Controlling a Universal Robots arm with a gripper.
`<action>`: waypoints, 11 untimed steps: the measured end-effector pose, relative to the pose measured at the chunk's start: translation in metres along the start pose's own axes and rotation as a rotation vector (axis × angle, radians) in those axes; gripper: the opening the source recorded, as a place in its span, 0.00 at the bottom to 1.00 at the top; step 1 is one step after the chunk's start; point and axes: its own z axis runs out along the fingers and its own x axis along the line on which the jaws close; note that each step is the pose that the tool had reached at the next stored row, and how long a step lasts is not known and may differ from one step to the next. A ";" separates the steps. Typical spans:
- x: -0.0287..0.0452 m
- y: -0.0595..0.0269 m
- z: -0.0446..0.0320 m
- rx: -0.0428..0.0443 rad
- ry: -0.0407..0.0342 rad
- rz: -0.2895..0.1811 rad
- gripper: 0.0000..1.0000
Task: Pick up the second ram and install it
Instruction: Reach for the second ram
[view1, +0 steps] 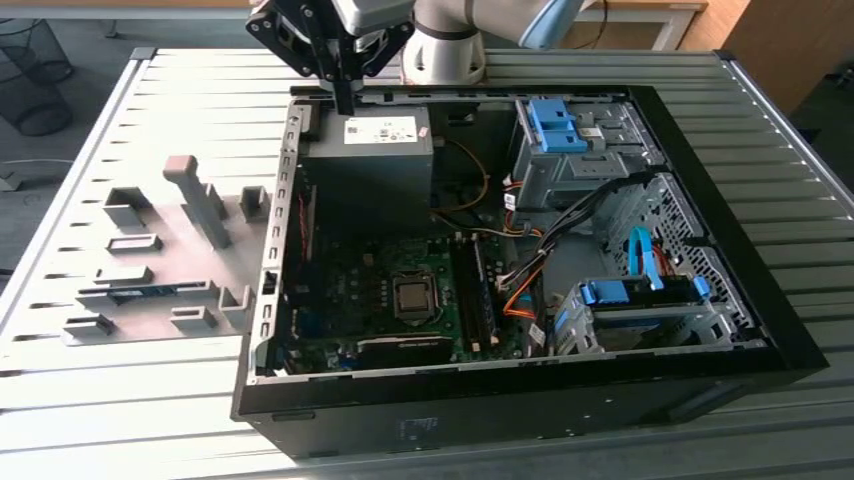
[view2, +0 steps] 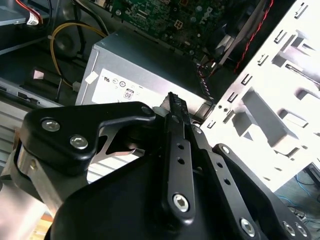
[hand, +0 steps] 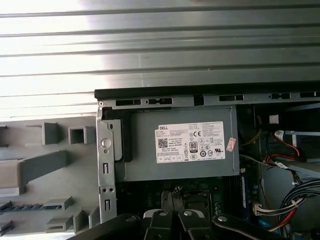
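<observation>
"Sitting where, the second ram (view1: 140, 291)?"

"It is standing on its long edge in the grey holder plate (view1: 180, 265), outside the computer case (view1: 534, 400). That is putting it well apart from the gripper (view1: 346, 104), off toward the exterior view's left of it. No finger is touching it."

"And the gripper?"

"It is hanging over the power supply (view1: 367, 150) at the case's far edge. Its fingers are looking pressed together and are carrying nothing."

"How is the second ram going to handle?"

"By its look, it is going to be light and stiff but fragile: a thin board with chips and contacts exposed. The short ends or the long bare edges are looking like the safest places to pinch, keeping off the chip faces. A loose grip is risking a slip."

"What are the views adding to each other?"

"The exterior view is taking in the second ram, the gripper and the motherboard slots (view1: 467, 290) together. The first wrist view is facing the power supply's label squarely and catching a blue sliver of the second ram (hand: 22, 206) among the holder blocks (hand: 59, 203). The second wrist view is showing the finger linkage side-on, where any gap between the fingers cannot be judged."
</observation>
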 end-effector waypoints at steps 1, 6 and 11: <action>0.0010 -0.0001 0.0000 0.0000 -0.0001 0.000 0.11; 0.0042 -0.0003 -0.0001 0.0000 0.0000 0.000 0.11; 0.0097 -0.0007 -0.0001 -0.0001 -0.0001 0.000 0.11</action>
